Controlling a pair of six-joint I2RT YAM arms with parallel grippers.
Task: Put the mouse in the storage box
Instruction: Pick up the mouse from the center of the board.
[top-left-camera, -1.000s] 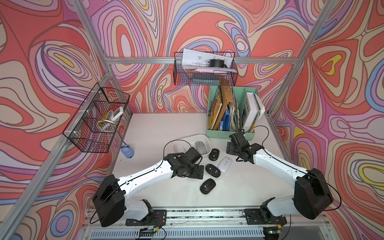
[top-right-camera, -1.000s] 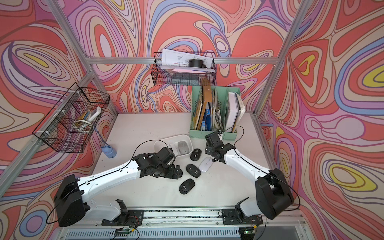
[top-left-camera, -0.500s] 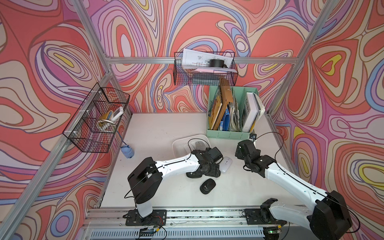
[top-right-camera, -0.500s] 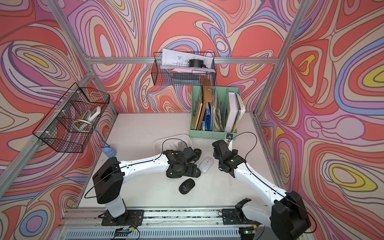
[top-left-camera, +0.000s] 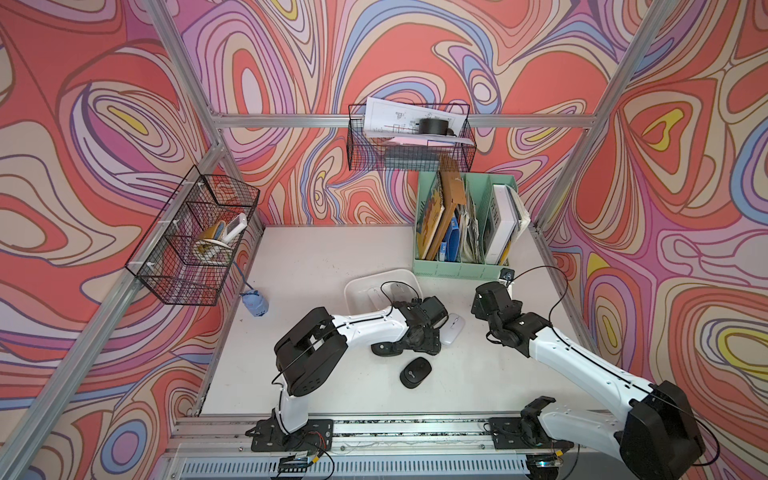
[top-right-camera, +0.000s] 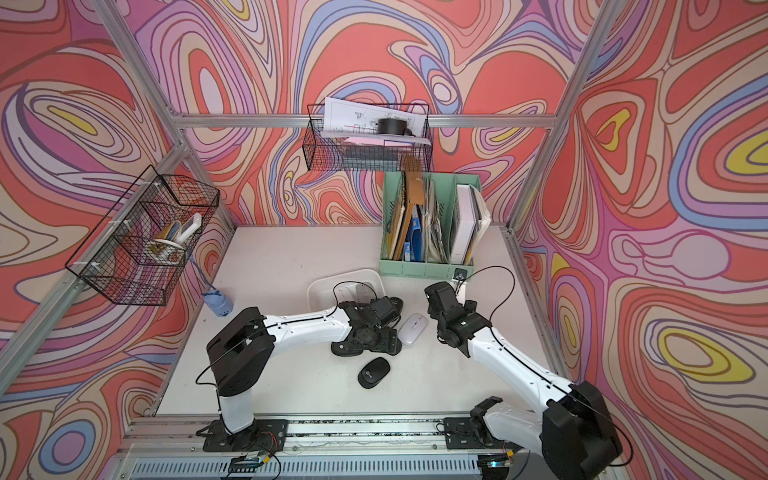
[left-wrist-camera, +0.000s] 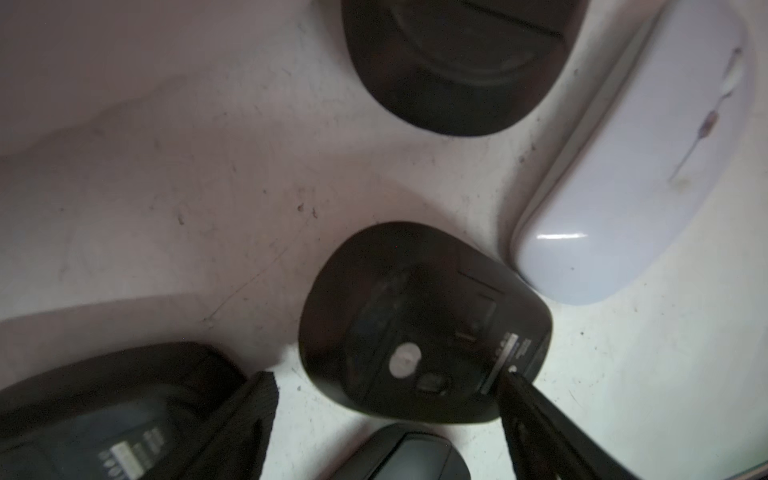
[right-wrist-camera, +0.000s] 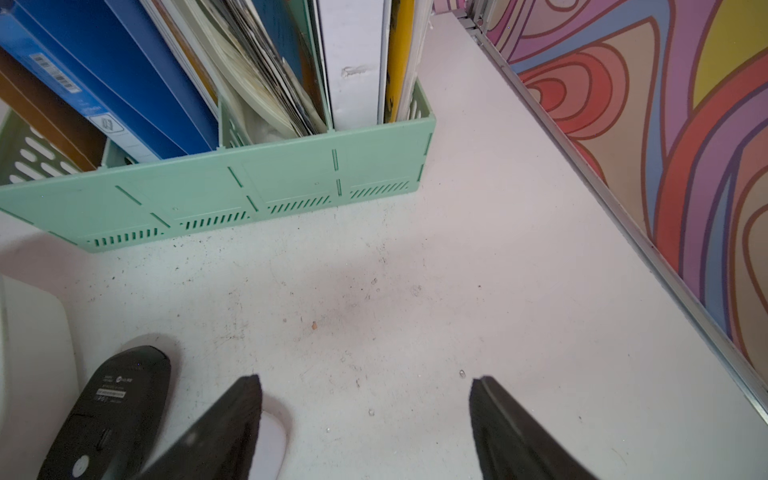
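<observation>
The white storage box (top-left-camera: 357, 286) (top-right-camera: 320, 289) sits mid-table with a grey mouse (top-left-camera: 401, 291) in it. My left gripper (left-wrist-camera: 388, 374) (top-left-camera: 419, 334) is open, straddling an upturned black mouse (left-wrist-camera: 419, 324); one finger (left-wrist-camera: 536, 424) touches its edge, the other stands apart. Around it lie a white mouse (left-wrist-camera: 648, 158) (top-left-camera: 452, 328) and two more black mice (left-wrist-camera: 453, 62) (left-wrist-camera: 403, 453). A further black mouse (top-left-camera: 415, 372) (top-right-camera: 374, 372) lies nearer the front. My right gripper (right-wrist-camera: 365, 377) (top-left-camera: 482, 309) is open over bare table, one finger above the white mouse's end (right-wrist-camera: 272, 440).
A mint-green file organizer (top-left-camera: 457, 270) (right-wrist-camera: 208, 199) stands behind the right gripper. Black wire baskets (top-left-camera: 195, 241) (top-left-camera: 409, 141) hang on the left and back walls. A small blue object (top-left-camera: 254, 302) sits at the left edge. A dark labelled thing (left-wrist-camera: 104, 415) lies beside the left finger.
My left arm has reached right, bringing its gripper over the cluster of mice, and its jaws have narrowed a little. The right gripper has drawn back right, off the mice.
</observation>
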